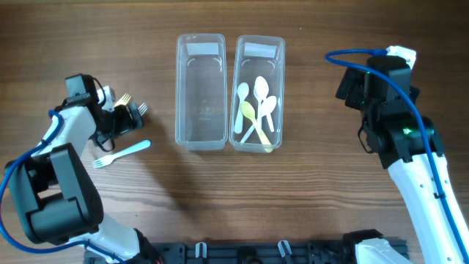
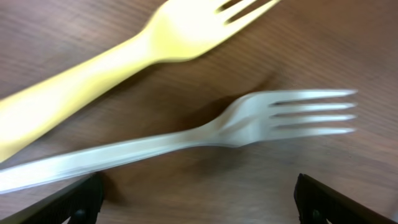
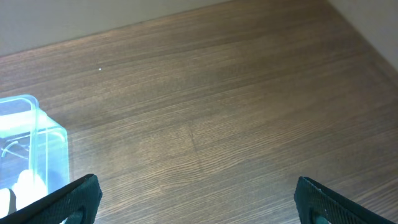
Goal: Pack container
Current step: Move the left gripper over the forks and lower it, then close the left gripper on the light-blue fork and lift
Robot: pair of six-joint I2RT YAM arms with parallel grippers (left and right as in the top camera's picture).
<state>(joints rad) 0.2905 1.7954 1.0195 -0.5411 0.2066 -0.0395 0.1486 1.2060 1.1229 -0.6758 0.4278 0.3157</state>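
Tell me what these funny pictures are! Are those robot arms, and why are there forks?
Yes, two robot arms at a wooden table. One picture looks down from above; the other two come from little cameras on each wrist. The left end effector is open over a yellow fork and a white fork, holding nothing. A blue fork lies nearby. The right end effector is open and empty too. In the middle stand an empty clear box and a box with spoons.

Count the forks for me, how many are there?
3: a light blue fork on the table left of the containers, plus a yellow fork and a white fork under the left arm. More may be hidden beneath it.
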